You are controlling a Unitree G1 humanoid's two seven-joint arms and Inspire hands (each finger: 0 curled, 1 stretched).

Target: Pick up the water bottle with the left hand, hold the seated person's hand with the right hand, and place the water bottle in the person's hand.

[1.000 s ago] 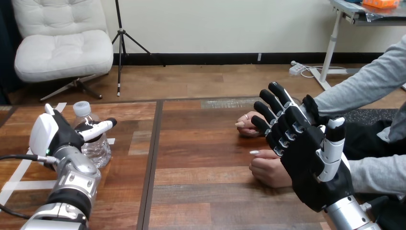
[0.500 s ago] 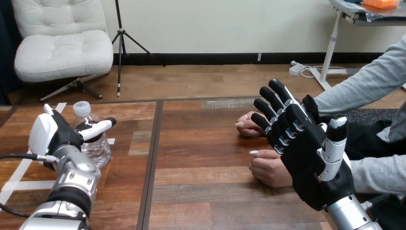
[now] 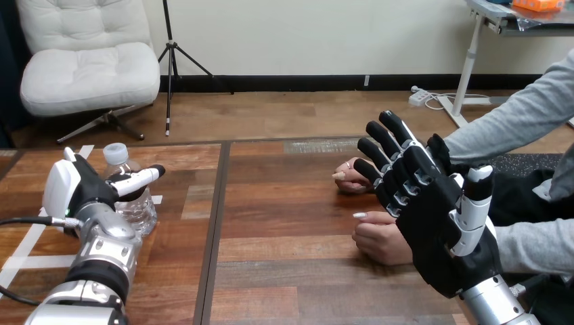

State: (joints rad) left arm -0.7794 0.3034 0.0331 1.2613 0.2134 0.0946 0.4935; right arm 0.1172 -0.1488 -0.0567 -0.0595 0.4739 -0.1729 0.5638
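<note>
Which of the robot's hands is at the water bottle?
The left hand, beside the water bottle; the right hand is raised open near the person's hands.

Bright, soft, even light falls across the bench [image 3: 291, 203], seemingly from above, and the wood is lit alike from near edge to far. A paler grey patch [image 3: 323, 145] at its far edge may be glare or wear; I cannot tell which. Small highlights sit on the silver left forearm [image 3: 101, 261] and on the white shell of the left hand [image 3: 57, 193]. The bottle [image 3: 135, 206] glints along its clear ribs. The right hand [image 3: 433, 230] is dark, its white parts catching light. A soft shadow lies under the person's near hand [image 3: 379, 240]
</note>
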